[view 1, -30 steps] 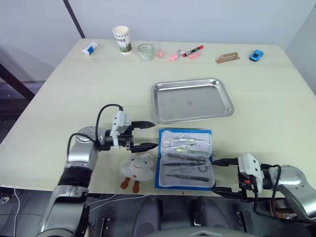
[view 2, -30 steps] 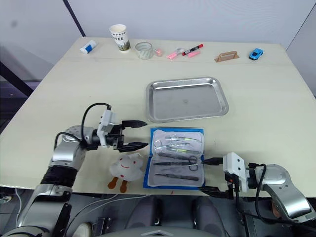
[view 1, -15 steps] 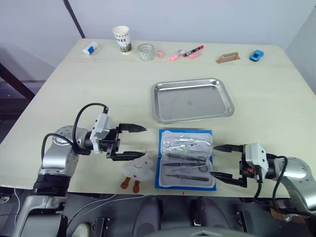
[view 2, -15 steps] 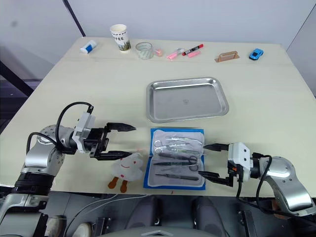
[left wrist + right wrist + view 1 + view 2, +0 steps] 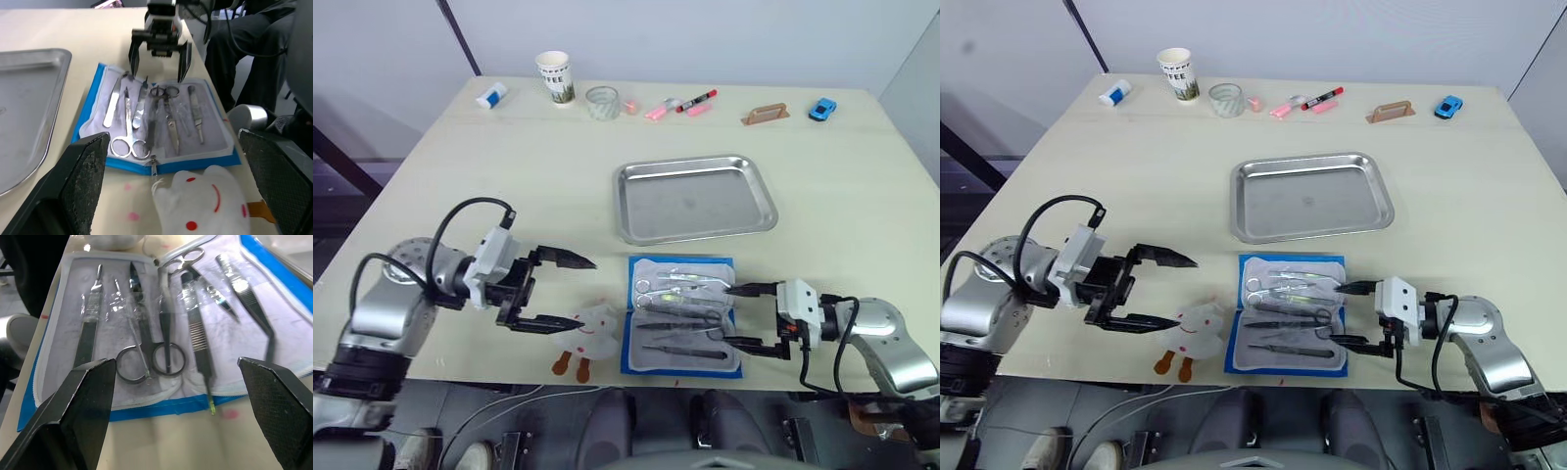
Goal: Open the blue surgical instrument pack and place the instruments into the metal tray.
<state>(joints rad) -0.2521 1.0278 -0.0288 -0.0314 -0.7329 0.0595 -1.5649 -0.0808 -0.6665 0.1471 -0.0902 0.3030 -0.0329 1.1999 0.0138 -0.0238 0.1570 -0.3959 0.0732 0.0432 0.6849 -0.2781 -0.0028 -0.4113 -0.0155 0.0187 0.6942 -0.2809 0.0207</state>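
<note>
The right end effector [image 5: 751, 316] has advanced to the open blue surgical instrument pack [image 5: 681, 314], fingers spread to straddle the instruments [image 5: 680, 311]. The left end effector [image 5: 563, 292], also spread, has withdrawn. The metal tray [image 5: 693, 199] is empty.

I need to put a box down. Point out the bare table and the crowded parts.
Bare: the wide stretch left of the metal tray, and the strip between the tray and the far row of small items. Crowded: the near edge, with plush toy, open blue pack and both open grippers.
</note>
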